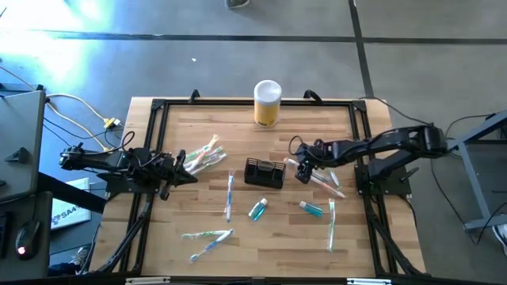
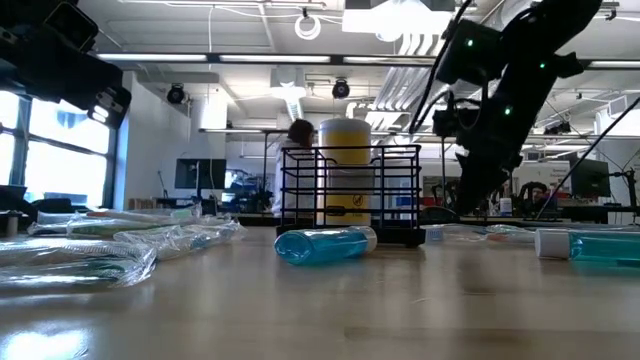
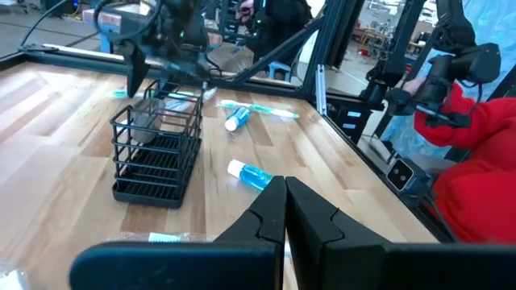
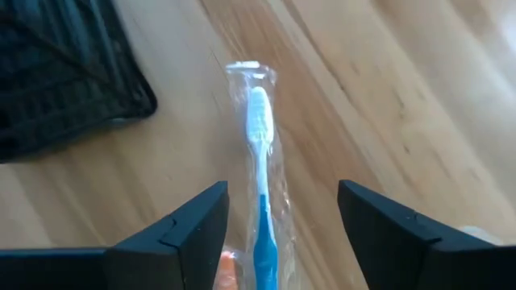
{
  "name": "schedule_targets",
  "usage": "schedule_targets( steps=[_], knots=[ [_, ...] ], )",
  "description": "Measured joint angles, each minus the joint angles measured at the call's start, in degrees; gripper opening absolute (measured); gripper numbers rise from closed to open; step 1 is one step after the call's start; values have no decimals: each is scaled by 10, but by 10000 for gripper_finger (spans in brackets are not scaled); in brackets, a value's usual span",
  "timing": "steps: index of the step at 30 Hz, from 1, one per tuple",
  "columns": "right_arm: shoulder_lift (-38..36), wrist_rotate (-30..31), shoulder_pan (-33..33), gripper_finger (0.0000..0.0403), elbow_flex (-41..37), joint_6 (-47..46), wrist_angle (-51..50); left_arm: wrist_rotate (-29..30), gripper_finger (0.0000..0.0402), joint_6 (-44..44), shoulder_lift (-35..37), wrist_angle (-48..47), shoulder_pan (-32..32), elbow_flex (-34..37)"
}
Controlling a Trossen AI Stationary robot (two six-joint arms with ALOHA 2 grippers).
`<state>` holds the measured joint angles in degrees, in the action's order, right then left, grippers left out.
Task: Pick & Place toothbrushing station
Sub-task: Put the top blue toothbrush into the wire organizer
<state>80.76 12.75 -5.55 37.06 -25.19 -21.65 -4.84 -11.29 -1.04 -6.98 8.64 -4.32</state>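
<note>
The black wire-mesh caddy (image 1: 264, 172) stands on its base at the middle of the wooden table; it also shows in the low view (image 2: 350, 195) and the left wrist view (image 3: 153, 153). My right gripper (image 1: 300, 169) is open just right of the caddy. In the right wrist view its fingers (image 4: 282, 201) stand on either side of a wrapped blue toothbrush (image 4: 260, 161) that lies flat on the table, without touching it. My left gripper (image 1: 190, 165) is shut and empty, left of the caddy, beside wrapped toothbrushes (image 1: 203, 155).
A yellow cylinder with a white lid (image 1: 268, 103) stands at the far edge. Blue tubes (image 1: 258, 209) (image 1: 311, 208) and wrapped toothbrushes (image 1: 230, 194) (image 1: 331, 222) (image 1: 207, 237) lie nearer. A black frame (image 1: 158, 107) borders the table. A person in red (image 3: 476, 145) is beyond the near edge.
</note>
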Motion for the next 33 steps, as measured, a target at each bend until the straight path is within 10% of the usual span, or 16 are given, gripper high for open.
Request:
schedule_targets(
  steps=[16,27,33],
  knots=[
    [83,22,-4,213,1,120,72,16,0,8,0,-2,0,0],
    [84,22,-4,26,0,138,72,16,0,5,0,-3,0,0],
    [84,25,-5,12,0,150,70,16,0,5,0,-4,0,0]
  ],
)
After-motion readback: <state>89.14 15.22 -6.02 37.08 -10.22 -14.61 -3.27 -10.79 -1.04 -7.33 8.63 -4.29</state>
